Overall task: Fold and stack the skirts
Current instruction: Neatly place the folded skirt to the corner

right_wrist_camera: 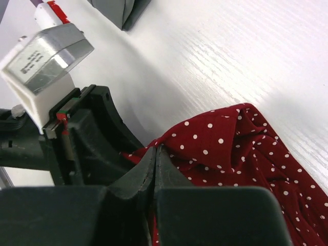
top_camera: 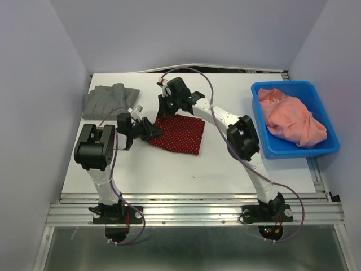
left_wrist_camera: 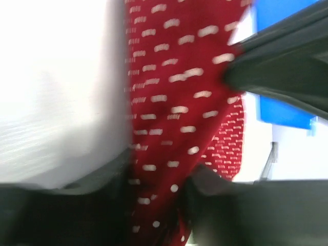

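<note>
Right wrist view: right end effector [right_wrist_camera: 155,154] pressed together, pinching the red dotted skirt [right_wrist_camera: 230,148] by its edge.
Left end effector [left_wrist_camera: 161,169]: astride that skirt; blurred, grip cannot be told.
Grey skirt [top_camera: 108,100]: folded on the surface [top_camera: 169,169], well left of the red dotted skirt.

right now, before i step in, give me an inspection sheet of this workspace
surface: white table, faint wood grain
job's things: grey skirt folded at far left; red dotted skirt lying at centre
clutter: blue bin at right, holding a pink cloth
grippers: right gripper shut on the red dotted skirt's far corner; left gripper around its left edge, grip unclear
cables: purple cables along both arms
surroundings: pale walls, metal rails at near edge
</note>
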You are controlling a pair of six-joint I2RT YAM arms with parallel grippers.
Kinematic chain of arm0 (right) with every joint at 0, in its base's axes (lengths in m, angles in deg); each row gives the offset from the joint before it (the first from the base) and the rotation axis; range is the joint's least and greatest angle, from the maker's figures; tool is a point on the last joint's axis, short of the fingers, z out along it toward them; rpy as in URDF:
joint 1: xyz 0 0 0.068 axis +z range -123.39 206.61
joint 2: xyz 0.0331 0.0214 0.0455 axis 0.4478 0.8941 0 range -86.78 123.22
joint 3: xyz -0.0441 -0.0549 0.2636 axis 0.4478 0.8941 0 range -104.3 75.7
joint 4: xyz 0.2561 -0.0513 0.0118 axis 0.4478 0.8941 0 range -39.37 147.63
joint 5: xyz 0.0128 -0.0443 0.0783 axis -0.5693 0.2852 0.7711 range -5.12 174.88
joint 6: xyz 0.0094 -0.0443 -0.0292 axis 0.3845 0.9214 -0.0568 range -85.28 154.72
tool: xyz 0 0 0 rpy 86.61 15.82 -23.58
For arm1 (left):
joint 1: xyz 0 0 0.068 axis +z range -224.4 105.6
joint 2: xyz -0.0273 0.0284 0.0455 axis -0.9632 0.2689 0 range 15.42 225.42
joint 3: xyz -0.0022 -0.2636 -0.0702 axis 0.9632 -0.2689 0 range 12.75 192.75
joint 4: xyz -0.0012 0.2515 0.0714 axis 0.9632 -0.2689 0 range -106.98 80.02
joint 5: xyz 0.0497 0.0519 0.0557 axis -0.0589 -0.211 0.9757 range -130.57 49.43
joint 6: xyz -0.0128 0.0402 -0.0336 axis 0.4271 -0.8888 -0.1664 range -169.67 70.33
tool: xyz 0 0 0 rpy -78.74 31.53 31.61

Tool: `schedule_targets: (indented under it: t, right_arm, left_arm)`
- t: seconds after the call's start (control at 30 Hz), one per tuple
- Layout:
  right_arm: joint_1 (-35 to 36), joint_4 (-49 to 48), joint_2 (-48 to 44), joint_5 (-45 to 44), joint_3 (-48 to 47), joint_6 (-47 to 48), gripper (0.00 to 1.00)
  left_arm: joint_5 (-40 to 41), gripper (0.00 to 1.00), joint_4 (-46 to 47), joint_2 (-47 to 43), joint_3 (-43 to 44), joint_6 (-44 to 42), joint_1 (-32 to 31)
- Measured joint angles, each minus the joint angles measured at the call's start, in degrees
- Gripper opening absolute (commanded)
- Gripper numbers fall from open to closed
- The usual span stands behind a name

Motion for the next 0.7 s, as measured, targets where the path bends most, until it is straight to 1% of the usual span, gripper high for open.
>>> schedule_targets:
  t: [0.03,0.07,0.1,0.13,0.17,0.2,0.3,0.4,0.5,0.57,0.63,0.7]
  right_arm:
    - [-0.37,0.02,0.00,0.24,0.00,-0.09,0.11]
    - [-0.52,0.04,0.00,0.50,0.00,-0.37,0.46]
    - [-0.61,0.04,0.00,0.63,0.00,-0.24,0.64]
    - [-0.68,0.00,0.00,0.59,0.00,-0.63,0.78]
    - [-0.74,-0.15,0.00,0.44,-0.07,-0.35,0.95]
    - [-0.87,-0.28,0.00,0.31,-0.09,-0.52,1.00]
    - [-1.79,-0.42,-0.02,-0.70,-0.09,0.00,1.00]
    - [-4.02,-0.35,-1.16,-2.29,1.20,0.92,1.00]
    - [-7.82,-0.39,-5.14,-4.17,5.33,2.36,1.00]
    - [-10.03,-0.24,-8.04,-4.72,8.26,3.02,1.00]
    - [-13.07,0.00,-12.33,-5.44,12.31,3.91,1.00]
    - [-14.84,0.02,-14.45,-5.86,13.97,4.46,1.00]
  left_arm:
    - [1.03,0.17,-1.51,0.42,0.46,-0.72,-0.04]
    - [2.16,0.11,-3.93,0.48,1.42,-1.42,-0.13]
    - [2.89,0.05,-5.16,0.48,2.16,-2.27,-0.24]
    - [4.07,0.00,-7.61,0.44,3.72,-3.37,-0.44]
    - [5.33,0.00,-9.79,0.44,5.16,-4.50,-0.57]
    - [6.71,0.00,-12.55,0.44,7.15,-5.70,-0.79]
    - [12.17,0.00,-23.43,0.42,15.08,-11.37,-1.42]
    - [19.87,0.00,-34.71,0.52,26.88,-18.36,-1.70]
    - [27.15,0.00,-41.97,0.92,37.13,-24.83,-1.68]
    - [30.51,0.00,-45.00,1.66,41.66,-28.00,-1.68]
    - [35.17,0.00,-48.92,3.65,48.50,-32.65,-1.66]
    - [37.99,0.00,-50.82,5.22,52.19,-35.36,-1.53]
